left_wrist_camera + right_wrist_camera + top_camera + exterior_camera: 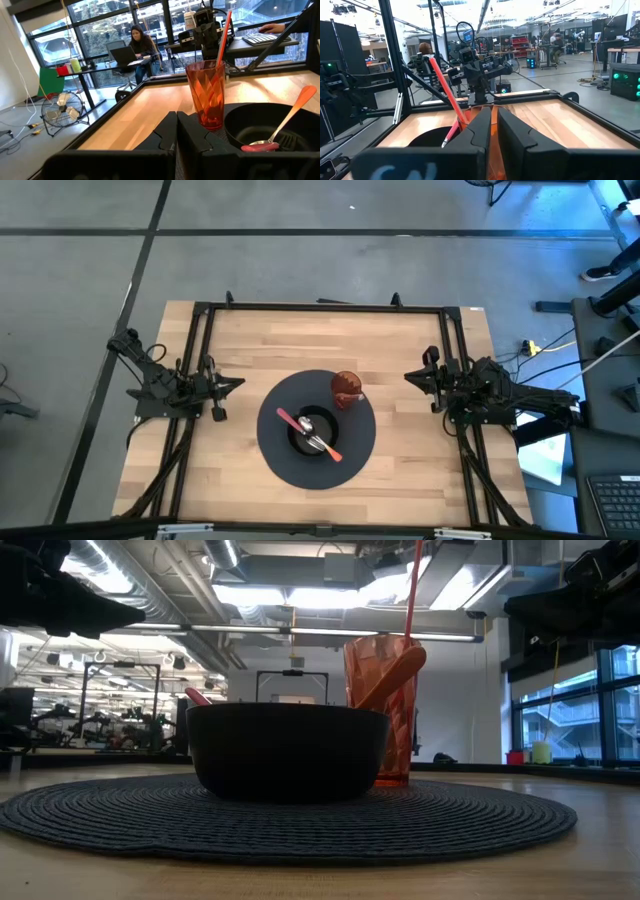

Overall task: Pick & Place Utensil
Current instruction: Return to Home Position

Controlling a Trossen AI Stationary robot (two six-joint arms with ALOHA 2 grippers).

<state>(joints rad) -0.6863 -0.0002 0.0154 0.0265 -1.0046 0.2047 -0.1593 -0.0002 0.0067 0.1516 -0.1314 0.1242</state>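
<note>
Orange-handled spoon (pixel 331 450) and pink-handled fork (pixel 290 419): rested together inside the round black bowl (pixel 296 445), metal ends down in its middle, handles poking out over opposite sides of the rim, pink toward the left arm, orange toward the right arm and the near edge. Sat with that bowl at the centre of a dark round woven placemat (pixel 275 467) on the pale wooden desk (pixel 420 470). Just beside the bowl, on the mat's far side: stood upright a translucent orange faceted tumbler (pixel 346 388), with a thin red straw (pixel 412 585) leaning out of its top. Left end effector (pixel 228 385): hung raised above the desk off the mat's left edge, well apart from the bowl, pointed inward, fingers (pixel 197 137) drawn narrow with barely a slit between them and gripping nothing. Right end effector (pixel 412 377): hung likewise off the mat's right edge, aimed back toward the tumbler, fingers (pixel 512 132) just as narrow and equally empty. Beyond the desk, seen past the left wrist: sat a person (pixel 139 42) at a laptop.
</note>
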